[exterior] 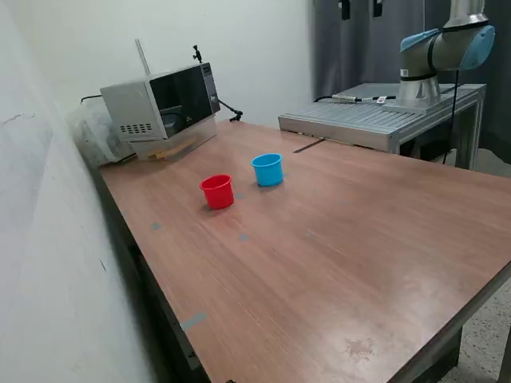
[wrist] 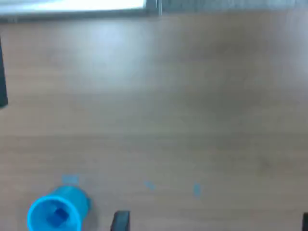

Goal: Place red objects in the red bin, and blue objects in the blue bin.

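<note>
In the exterior view, a wooden table (exterior: 351, 239) fills the frame. At the exterior view's left, a microwave (exterior: 160, 102) sits at the table's far corner by the wall. Moving right, the red bin (exterior: 217, 191) stands upright, and just beside it, apart, the blue bin (exterior: 267, 169), also upright. At far right, the robot arm (exterior: 443, 52) rises from a metal stand; only its gripper's fingertips show, at the top edge. The blurry wrist view shows the blue bin (wrist: 54, 213) with what looks like a dark blue cube (wrist: 58, 216) inside. Only dark finger edges show, so the gripper's opening cannot be told, and nothing is seen in its grasp.
</note>
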You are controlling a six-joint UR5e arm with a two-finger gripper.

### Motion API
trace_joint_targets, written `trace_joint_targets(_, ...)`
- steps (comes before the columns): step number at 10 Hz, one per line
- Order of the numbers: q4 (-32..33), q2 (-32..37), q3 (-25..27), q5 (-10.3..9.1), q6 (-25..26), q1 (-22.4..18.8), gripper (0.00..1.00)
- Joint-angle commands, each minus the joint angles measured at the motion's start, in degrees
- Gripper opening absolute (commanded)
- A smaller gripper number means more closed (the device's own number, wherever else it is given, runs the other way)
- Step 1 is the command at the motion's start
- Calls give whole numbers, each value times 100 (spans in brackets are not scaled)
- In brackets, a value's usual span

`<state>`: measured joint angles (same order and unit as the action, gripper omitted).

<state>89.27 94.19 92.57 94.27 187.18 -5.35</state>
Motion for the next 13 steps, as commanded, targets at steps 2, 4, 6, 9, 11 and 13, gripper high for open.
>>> trace_joint_targets(2,-1144,626,138,-22,91,-562,100)
trace_joint_targets(4,-2076,627,200,-40,82,-826,100)
trace_joint_targets(6,-2378,627,278,-40,65,-949,100)
trace_joint_targets(9,-2379,714,402,-14,47,-828,100)
trace_joint_targets(11,-2379,715,393,-22,47,-801,100)
trace_joint_targets(13,-2379,715,393,-22,47,-801,100)
